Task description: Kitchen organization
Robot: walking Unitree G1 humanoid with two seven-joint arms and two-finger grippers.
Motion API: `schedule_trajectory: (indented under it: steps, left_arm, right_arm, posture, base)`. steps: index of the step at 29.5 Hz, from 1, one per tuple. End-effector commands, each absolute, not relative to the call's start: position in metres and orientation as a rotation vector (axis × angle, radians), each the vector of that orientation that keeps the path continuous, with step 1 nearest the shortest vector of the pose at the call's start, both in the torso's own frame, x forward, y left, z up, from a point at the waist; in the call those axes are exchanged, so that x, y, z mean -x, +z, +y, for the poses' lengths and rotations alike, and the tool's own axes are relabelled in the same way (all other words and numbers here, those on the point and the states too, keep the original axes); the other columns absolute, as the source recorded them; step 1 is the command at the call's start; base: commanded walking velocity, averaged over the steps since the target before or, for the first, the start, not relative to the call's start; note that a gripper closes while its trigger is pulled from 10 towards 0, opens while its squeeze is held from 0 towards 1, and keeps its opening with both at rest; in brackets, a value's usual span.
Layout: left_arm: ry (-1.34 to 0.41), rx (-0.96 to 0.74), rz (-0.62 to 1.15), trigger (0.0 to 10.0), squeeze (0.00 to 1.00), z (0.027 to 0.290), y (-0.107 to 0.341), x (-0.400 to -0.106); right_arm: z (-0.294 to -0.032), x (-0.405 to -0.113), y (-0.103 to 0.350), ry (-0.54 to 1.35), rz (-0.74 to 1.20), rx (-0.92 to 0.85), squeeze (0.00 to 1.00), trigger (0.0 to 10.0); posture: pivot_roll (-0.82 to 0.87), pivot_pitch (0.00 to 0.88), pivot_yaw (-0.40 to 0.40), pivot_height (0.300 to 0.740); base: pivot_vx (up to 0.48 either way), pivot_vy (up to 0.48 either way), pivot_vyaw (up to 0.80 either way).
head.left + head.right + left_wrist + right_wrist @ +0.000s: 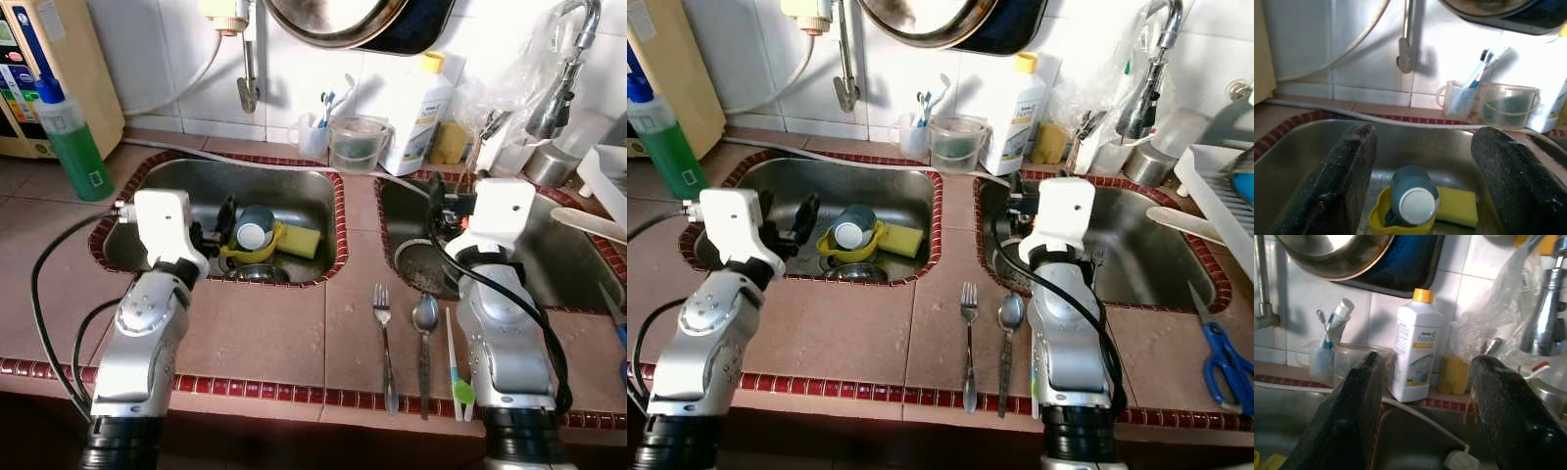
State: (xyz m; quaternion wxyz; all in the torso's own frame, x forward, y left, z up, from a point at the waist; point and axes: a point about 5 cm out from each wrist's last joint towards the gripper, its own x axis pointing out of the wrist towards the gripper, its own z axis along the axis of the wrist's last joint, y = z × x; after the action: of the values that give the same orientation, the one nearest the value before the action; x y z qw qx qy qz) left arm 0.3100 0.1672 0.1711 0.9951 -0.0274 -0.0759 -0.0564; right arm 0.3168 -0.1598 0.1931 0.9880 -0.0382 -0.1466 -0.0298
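My left gripper (217,230) hangs open over the near left part of the left sink (176,181). Just beyond its fingers (1347,171) a blue-grey cup (1413,196) lies on its side in a yellow bowl (240,255), with a yellow sponge (301,240) beside it. My right gripper (441,206) is open above the left part of the right sink (1156,245), pointing toward a white detergent bottle (1416,350). A fork (384,333), a spoon (425,323) and a green-tipped white utensil (458,372) lie side by side on the tiled counter in front.
A green soap bottle (69,137) stands at the left. A toothbrush cup (313,132) and a clear tub (358,144) sit on the ledge behind. The tap (563,78) is at the right, near a dish rack (1215,196). Blue scissors (1225,357) lie on the right counter.
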Motion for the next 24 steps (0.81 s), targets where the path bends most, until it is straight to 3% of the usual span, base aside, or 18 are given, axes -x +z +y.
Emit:
schedule_trajectory:
  steps: [1,24]
  left_arm:
    - [-0.105,0.048,-0.175,10.0,0.00,0.166,0.174,-0.310]
    - [-0.171,0.057,-0.203,10.0,0.00,0.173,0.177,-0.296]
  right_arm:
    - [-0.158,-0.313,0.196,-0.059,-0.310,0.080,0.00,10.0]
    - [-0.153,-0.300,0.185,-0.041,-0.257,0.094,0.00,10.0]
  posture:
    - [0.01,0.000,-0.035,0.740]
    - [0.01,0.031,-0.020,0.740]
  base:
    - [0.000,0.000,0.00]
    - [0.000,0.000,0.00]
